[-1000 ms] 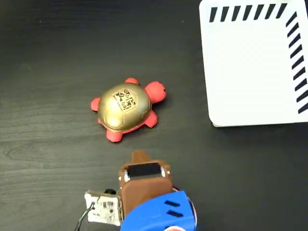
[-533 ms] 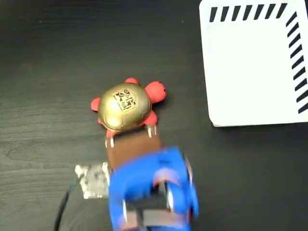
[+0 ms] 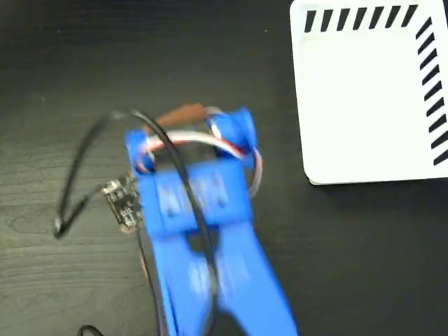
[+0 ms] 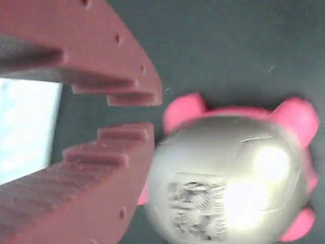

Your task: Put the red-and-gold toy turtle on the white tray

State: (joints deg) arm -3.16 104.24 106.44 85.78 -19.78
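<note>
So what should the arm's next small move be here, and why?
Probably open wider and ease over the turtle. In the wrist view the gripper sits beside the shell, jaws nearly closed on nothing. The white tray is bare.

wrist view as i see it: the gripper [image 4: 133, 113] fills the left of the frame, its two reddish-brown toothed fingers [image 4: 101, 168] nearly closed with a narrow gap between them. the red-and-gold toy turtle [image 4: 231, 173] lies lower right, blurred. a pale patch shows at far left on the dark table [image 4: 228, 46].
</note>
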